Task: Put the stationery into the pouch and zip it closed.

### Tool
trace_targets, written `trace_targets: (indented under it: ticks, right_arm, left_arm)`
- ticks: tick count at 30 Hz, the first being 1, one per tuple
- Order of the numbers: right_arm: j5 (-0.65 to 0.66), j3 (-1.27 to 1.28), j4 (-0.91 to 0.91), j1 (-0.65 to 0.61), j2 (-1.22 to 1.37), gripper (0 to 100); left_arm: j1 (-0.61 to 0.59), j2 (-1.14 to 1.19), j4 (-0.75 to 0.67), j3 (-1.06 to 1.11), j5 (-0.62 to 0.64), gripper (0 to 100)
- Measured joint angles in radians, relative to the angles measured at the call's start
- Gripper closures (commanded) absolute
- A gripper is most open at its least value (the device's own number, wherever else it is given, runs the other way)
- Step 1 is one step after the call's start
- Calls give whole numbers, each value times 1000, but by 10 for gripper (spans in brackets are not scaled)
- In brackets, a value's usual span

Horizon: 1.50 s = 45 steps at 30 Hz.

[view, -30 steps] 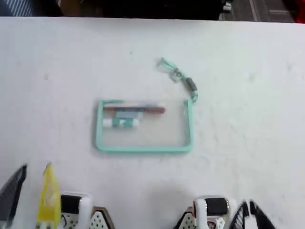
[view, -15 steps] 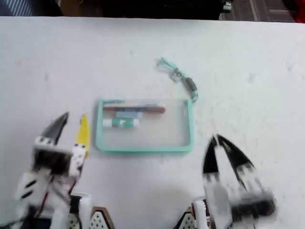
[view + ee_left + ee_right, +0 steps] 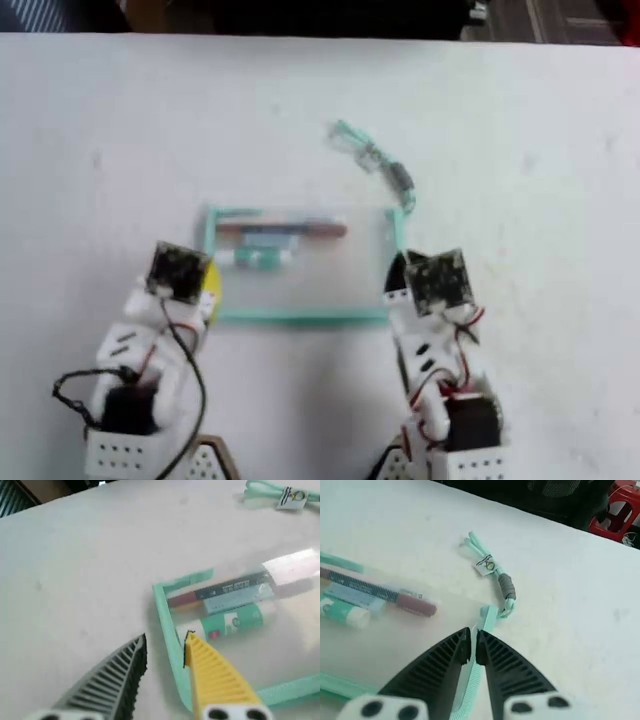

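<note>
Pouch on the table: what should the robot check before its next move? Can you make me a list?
1. Stationery inside: ok. The pen and glue stick lie in the clear pouch.
2. Left gripper ready: ok. It is open, straddling the pouch's end trim.
3. Right gripper in place: ok. It is over the other end, fingers almost together.
4. Right gripper's hold on the trim: cannot tell.
5. Zip closed: cannot tell.
6. Strap out of the way: ok. It lies on the table past the corner.
</note>
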Motion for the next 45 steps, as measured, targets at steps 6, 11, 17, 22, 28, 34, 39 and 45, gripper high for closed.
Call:
trace_targets:
  ticks: [6,11,17,22,28,34,39,45]
  right_arm:
    - [0,123,-161,2,2,981]
    - [0,127,-143,2,2,981]
    - [0,127,150,0,2,981]
    - [2,127,397,0,2,981]
    - [2,127,422,0,2,981]
    - [2,127,422,0,2,981]
    - [2,127,422,0,2,981]
    - [2,127,422,0,2,981]
  left_arm:
    - [0,-2,-61,35,0,850]
    - [0,2,-29,37,0,850]
    - [0,2,196,37,0,850]
    - [0,2,364,37,0,853]
    - [0,2,393,37,0,853]
    - [0,2,393,37,0,853]
    - [0,2,393,37,0,853]
    - [0,2,393,37,0,853]
